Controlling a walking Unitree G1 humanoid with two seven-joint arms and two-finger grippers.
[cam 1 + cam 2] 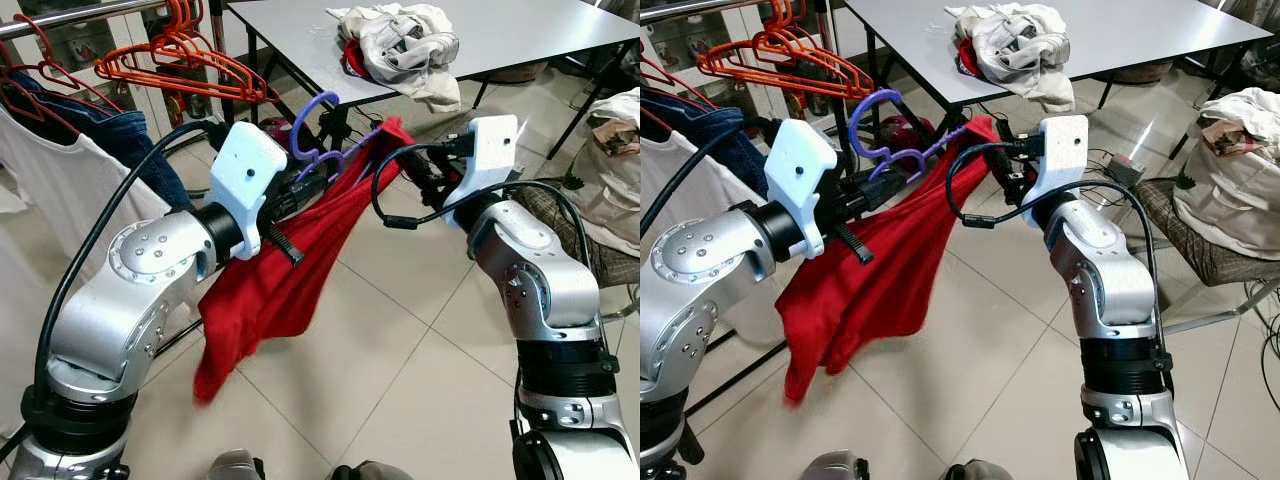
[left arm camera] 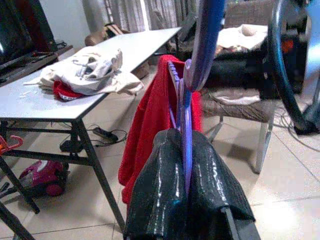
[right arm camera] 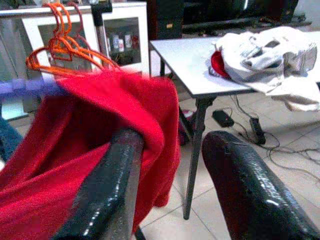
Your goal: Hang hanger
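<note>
A purple hanger (image 1: 311, 124) carries a red garment (image 1: 268, 282) that droops toward the floor. My left gripper (image 2: 186, 150) is shut on the hanger's bar just below the hook, holding it up in front of me. My right gripper (image 3: 172, 165) is open at the garment's right shoulder, where the red fabric (image 3: 125, 110) drapes against one finger (image 3: 107, 190); the other finger (image 3: 245, 185) is free of it. The clothes rail (image 1: 80, 18) runs along the upper left, behind the hanger.
Orange hangers (image 1: 180, 60) hang on the rail, with a white garment (image 1: 70, 190) and blue denim (image 1: 125, 135) below. A grey table (image 1: 520, 30) with a pile of clothes (image 1: 405, 45) stands behind. A chair with laundry (image 1: 615, 140) is at the right. Tiled floor lies below.
</note>
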